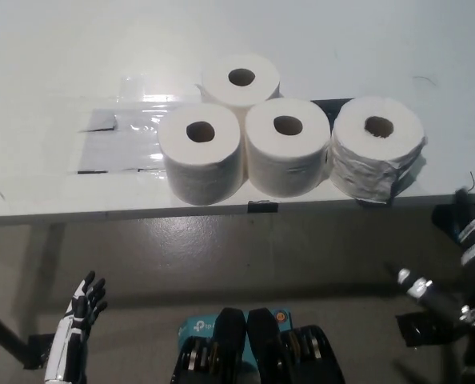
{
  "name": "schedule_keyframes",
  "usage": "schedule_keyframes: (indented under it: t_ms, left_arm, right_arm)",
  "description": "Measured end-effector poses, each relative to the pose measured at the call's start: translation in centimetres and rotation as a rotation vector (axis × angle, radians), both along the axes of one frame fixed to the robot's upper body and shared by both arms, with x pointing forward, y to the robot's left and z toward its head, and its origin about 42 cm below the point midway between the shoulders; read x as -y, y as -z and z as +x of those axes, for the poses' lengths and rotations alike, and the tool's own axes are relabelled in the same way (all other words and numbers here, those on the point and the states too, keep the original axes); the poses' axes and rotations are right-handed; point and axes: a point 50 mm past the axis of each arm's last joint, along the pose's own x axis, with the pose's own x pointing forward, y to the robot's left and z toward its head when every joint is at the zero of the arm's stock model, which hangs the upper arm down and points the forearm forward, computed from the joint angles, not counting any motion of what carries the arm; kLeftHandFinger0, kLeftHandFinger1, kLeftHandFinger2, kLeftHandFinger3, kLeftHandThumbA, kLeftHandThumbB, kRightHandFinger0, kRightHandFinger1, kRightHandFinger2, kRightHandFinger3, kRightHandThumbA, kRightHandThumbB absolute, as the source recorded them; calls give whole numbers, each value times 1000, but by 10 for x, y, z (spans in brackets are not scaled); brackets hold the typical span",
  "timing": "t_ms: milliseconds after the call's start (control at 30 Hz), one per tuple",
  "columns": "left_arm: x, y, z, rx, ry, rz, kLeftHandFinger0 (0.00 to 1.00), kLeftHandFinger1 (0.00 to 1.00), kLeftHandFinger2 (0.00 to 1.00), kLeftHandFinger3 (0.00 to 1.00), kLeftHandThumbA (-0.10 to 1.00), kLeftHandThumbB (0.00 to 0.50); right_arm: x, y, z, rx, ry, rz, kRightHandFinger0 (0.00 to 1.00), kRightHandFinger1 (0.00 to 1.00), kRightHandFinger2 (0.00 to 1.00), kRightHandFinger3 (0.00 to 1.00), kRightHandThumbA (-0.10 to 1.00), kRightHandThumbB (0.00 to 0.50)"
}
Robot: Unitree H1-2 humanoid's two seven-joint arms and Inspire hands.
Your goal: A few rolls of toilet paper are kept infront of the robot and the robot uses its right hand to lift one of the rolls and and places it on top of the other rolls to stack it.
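You had four soft cylindrical rolls upright on the white table (45, 184); the right roll (377, 148) looked crinkled. Right hand (453, 312) seemed spread and empty, left hand (85, 300) low, fingers apart.

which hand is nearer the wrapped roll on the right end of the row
Right. The right hand is below the table edge, just under and right of the wrapped roll. The left hand hangs open far off at lower left.

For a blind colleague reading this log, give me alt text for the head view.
Four upright toilet paper rolls sit unstacked near the front edge of a white table: three in a row, one behind. The black right hand and the open white left hand hang below the table edge, touching nothing.
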Motion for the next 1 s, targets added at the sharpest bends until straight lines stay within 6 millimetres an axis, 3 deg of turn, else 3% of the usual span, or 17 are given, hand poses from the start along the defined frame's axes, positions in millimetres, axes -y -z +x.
schedule_keyframes:
  t_ms: [67, 100, 133, 200, 333, 433, 533, 733, 833, 967, 1000]
  left_arm:
    - [0, 0, 0, 0, 1, 2, 1000, 1000, 1000, 1000, 1000, 146]
    - [0, 0, 0, 0, 1, 3, 1000, 1000, 1000, 1000, 1000, 145]
    - [0, 0, 0, 1, 2, 5, 1000, 1000, 1000, 1000, 1000, 146]
    - [0, 0, 0, 0, 2, 8, 1000, 1000, 1000, 1000, 1000, 154]
    - [0, 0, 0, 0, 4, 12, 1000, 1000, 1000, 1000, 1000, 161]
    - [0, 0, 1, 0, 5, 17, 1000, 1000, 1000, 1000, 1000, 173]
    - [0, -1, 2, 3, 6, 21, 1000, 1000, 1000, 1000, 1000, 163]
    - [1, -3, 5, 9, 10, 26, 1000, 1000, 1000, 1000, 1000, 188]
    - [0, -3, 6, 8, 11, 30, 1000, 1000, 1000, 1000, 1000, 181]
    - [0, -3, 6, 7, 13, 35, 1000, 1000, 1000, 1000, 1000, 181]
    - [0, -3, 6, 7, 13, 37, 1000, 1000, 1000, 1000, 1000, 173]
  right_arm:
    - [5, -26, 4, 76, 8, -27, 1000, 1000, 1000, 1000, 1000, 328]
    - [10, -42, 7, 121, 12, -48, 1000, 1000, 1000, 1000, 991, 356]
    - [13, -56, 11, 157, 13, -67, 1000, 1000, 1000, 1000, 963, 332]
    - [20, -87, 19, 225, 8, -113, 1000, 1000, 1000, 1000, 968, 358]
    - [35, -134, 43, 272, -11, -212, 1000, 1000, 1000, 1000, 986, 323]
    - [43, -160, 67, 253, -29, -286, 1000, 1000, 1000, 1000, 836, 330]
    - [46, -185, 104, 192, -56, -356, 1000, 1000, 1000, 1000, 832, 331]
    - [43, -214, 181, -31, -123, -492, 1000, 1000, 1000, 1000, 807, 356]
    - [37, -218, 214, -172, -161, -559, 1000, 1000, 1000, 1000, 725, 357]
    - [33, -218, 246, -344, -209, -608, 1000, 1000, 1000, 1000, 656, 303]
    - [32, -217, 253, -387, -220, -621, 1000, 1000, 1000, 1000, 619, 332]
